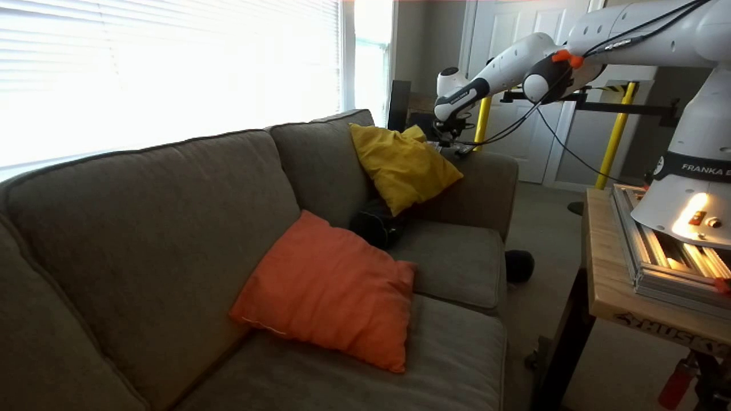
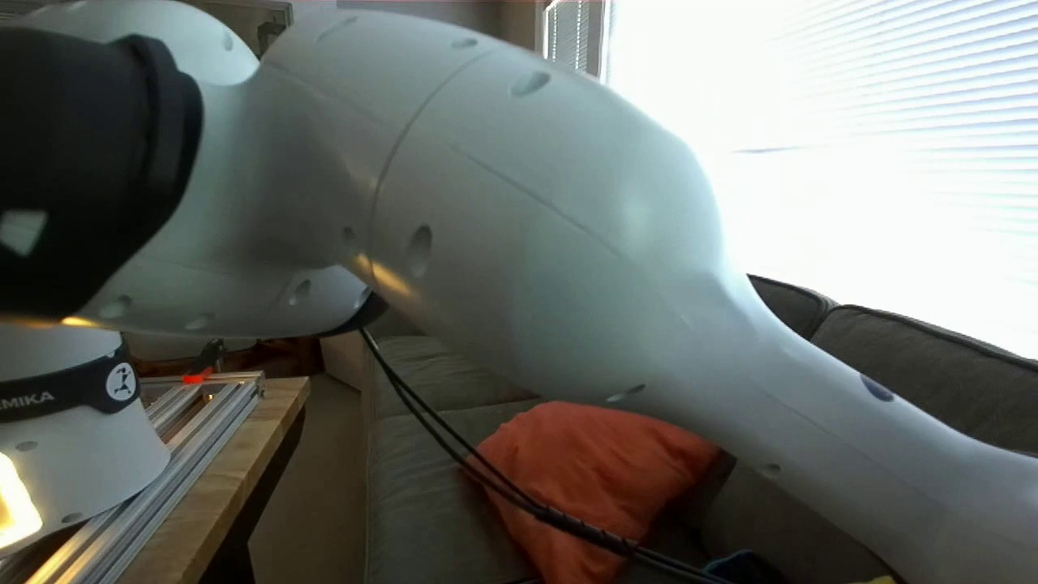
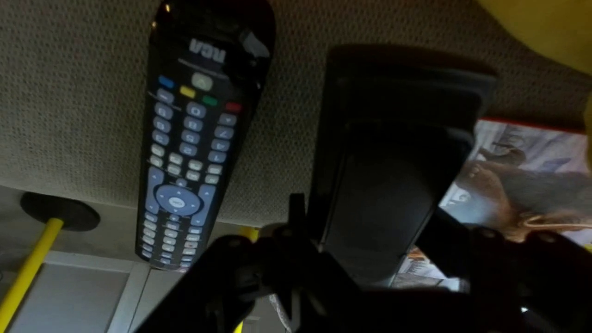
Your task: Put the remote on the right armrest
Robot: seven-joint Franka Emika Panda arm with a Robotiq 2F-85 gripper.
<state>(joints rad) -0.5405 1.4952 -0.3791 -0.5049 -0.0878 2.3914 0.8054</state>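
In the wrist view a nearly black oblong handset, the remote (image 3: pixel 384 175), has its plain side towards the camera. My gripper (image 3: pixel 367 219) is shut on it, one dark finger at each long edge. A black remote with RCA lettering and coloured buttons (image 3: pixel 185 148) is seen beside it over the grey-brown cloth of the right armrest (image 3: pixel 88 101). In an exterior view my gripper (image 1: pixel 450 137) is low over the right armrest (image 1: pixel 491 182) at the sofa's far end. Whether the held remote touches the cloth I cannot tell.
A yellow cushion (image 1: pixel 402 165) leans against that armrest, with a colourful magazine (image 3: pixel 532 180) near it. A dark bag (image 1: pixel 374 224) and an orange cushion (image 1: pixel 337 291) lie on the seat. Cables (image 1: pixel 508 134) hang from the arm. Yellow posts (image 1: pixel 617 137) stand behind.
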